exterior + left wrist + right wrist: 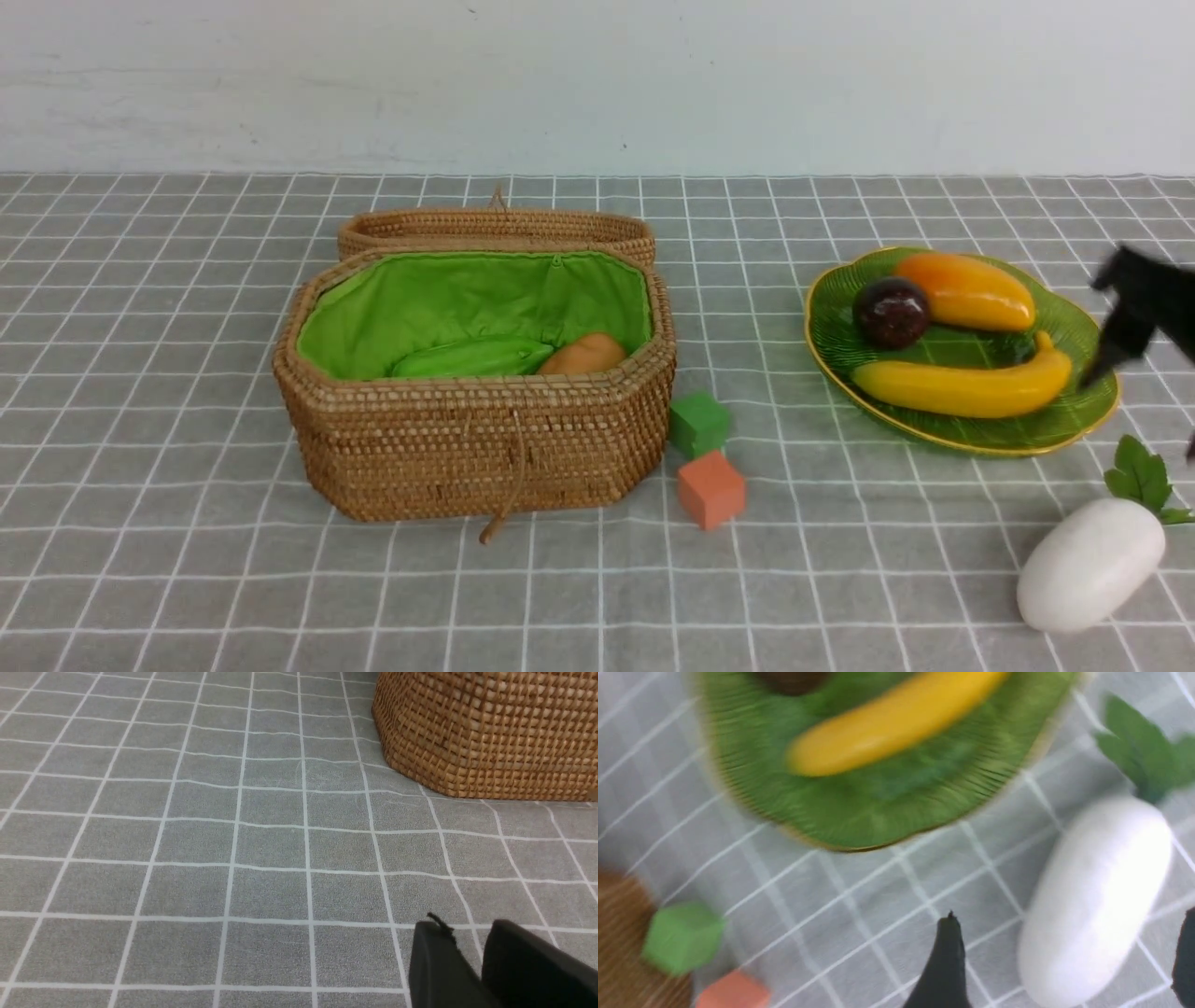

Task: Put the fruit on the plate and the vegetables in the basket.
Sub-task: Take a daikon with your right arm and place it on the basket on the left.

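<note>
Front view gives me three fruits on the plate (1074, 425): banana (962, 387) lying left-right with its stem end up at the right, mango (966, 291) lengthwise behind it, mangosteen (892, 313) between. Two vegetables sit in the basket (476, 439), a gourd (471, 358) and a potato (583, 355). One radish (1090, 563) lies on the bench (187, 579), leaves pointing away to the right. My right end effector (1066, 961) is above it, spread wide, empty. My left end effector (472, 961) is nearly closed, empty. I read no writing.

Pale wall (597, 84), grey checked tablecloth (168, 579)
</note>
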`<action>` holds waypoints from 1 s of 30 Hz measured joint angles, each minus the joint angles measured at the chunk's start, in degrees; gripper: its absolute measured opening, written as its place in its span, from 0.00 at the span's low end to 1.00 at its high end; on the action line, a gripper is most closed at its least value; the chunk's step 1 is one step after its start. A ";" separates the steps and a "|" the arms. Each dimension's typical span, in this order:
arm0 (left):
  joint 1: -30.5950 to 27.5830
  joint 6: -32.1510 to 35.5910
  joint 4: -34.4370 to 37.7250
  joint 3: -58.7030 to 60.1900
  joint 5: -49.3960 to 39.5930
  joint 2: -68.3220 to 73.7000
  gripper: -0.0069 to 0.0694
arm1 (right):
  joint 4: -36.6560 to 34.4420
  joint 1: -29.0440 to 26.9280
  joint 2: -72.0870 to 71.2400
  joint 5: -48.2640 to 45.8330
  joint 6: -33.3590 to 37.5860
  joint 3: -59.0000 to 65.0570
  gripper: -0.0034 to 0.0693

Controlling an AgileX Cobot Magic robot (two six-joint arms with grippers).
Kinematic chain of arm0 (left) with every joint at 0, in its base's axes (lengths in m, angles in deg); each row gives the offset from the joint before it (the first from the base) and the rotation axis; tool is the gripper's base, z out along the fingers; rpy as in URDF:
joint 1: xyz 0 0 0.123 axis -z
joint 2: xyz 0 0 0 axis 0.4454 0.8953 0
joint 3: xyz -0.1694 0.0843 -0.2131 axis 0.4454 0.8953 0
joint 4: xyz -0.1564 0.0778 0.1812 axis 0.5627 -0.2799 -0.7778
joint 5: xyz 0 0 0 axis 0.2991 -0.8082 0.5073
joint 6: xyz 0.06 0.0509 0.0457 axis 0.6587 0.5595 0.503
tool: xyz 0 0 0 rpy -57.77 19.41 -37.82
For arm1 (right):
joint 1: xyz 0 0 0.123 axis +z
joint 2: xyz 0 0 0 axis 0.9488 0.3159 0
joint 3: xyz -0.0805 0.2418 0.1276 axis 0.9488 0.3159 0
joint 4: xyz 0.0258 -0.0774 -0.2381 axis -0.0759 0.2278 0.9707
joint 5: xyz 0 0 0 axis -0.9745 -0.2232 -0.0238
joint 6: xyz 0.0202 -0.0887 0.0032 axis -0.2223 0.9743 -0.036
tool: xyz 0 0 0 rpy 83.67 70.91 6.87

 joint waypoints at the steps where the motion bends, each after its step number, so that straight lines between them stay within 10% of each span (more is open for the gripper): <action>1: 0.00 0.00 0.00 0.00 0.00 0.00 0.29 | -0.28 -0.97 0.06 2.64 -2.15 3.69 0.86; 19: 0.00 0.15 -0.05 0.00 0.00 0.00 0.32 | 1.65 -1.46 15.91 12.78 -2.24 10.10 0.82; 30: 0.00 0.15 -0.05 0.00 0.00 0.00 0.33 | -5.59 -1.20 7.20 12.23 19.36 9.83 0.77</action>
